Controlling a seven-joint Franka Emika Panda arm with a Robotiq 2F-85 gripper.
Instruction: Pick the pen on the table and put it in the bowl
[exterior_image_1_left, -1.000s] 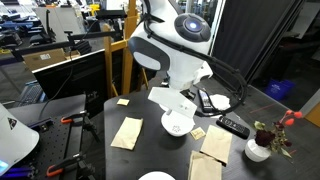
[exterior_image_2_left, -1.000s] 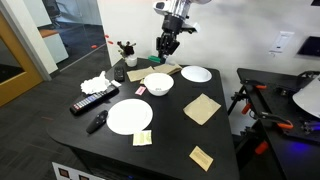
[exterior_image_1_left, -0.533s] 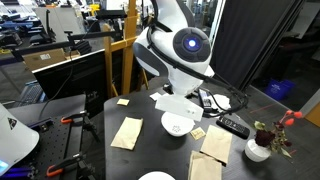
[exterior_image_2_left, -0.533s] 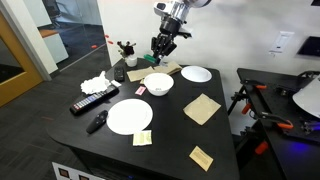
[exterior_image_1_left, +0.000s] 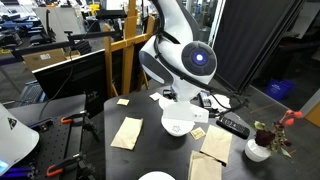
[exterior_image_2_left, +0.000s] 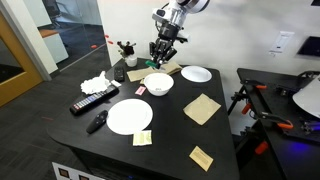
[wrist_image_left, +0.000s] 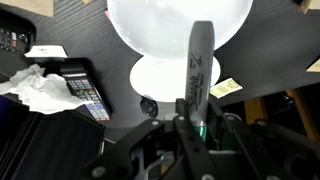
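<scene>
My gripper (wrist_image_left: 196, 122) is shut on the pen (wrist_image_left: 199, 62); its green body sits between the fingers and its pale lettered end sticks out past them. In an exterior view the gripper (exterior_image_2_left: 163, 51) hangs just behind and above the white bowl (exterior_image_2_left: 157, 83) on the black table (exterior_image_2_left: 180, 138). In the wrist view the bowl (wrist_image_left: 170, 22) fills the top edge, beyond the pen's end. The bowl also shows in an exterior view (exterior_image_1_left: 177, 125), under the arm, where the gripper itself is hidden.
A large white plate (exterior_image_2_left: 130, 116) lies in front of the bowl and a smaller plate (exterior_image_2_left: 196, 74) beside it. Black remotes (exterior_image_2_left: 91, 100), a crumpled tissue (exterior_image_2_left: 96, 82), brown napkins (exterior_image_2_left: 202, 108) and a small flower vase (exterior_image_1_left: 262, 145) stand around.
The arm has turned and the gripper has shifted slightly down and toward the bowl, still holding the pen. Nothing on the table has moved.
</scene>
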